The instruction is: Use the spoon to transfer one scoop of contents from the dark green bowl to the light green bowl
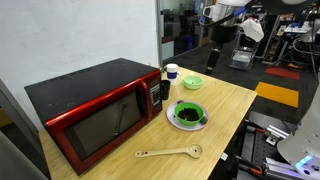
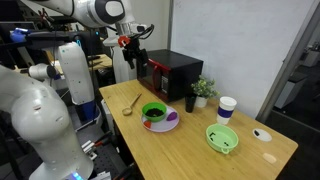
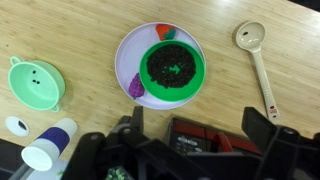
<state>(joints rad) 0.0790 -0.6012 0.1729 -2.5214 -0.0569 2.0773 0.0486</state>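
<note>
Hovering high, our gripper (image 3: 195, 130) gaped empty; the spoon (image 3: 258, 58) lay untouched on the table (image 3: 80, 25) beside the dark green bowl (image 3: 175, 68), so we judged descending to grasp it came next.

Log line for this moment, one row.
gripper: open, empty, high above table | spoon: flat on table, not gripped | dark green bowl: contents inside | light green bowl: no scoop yet

Spoons: one, the spoon (image 3: 258, 62).
Bowls: two, the dark green bowl (image 3: 172, 99) and the light green bowl (image 3: 30, 90).
Plates: one pale purple plate (image 3: 127, 52).
Cups: two, a white cup (image 3: 48, 146) with a blue band and a black cup.
Microwaves: one red microwave (image 1: 95, 110).
</note>
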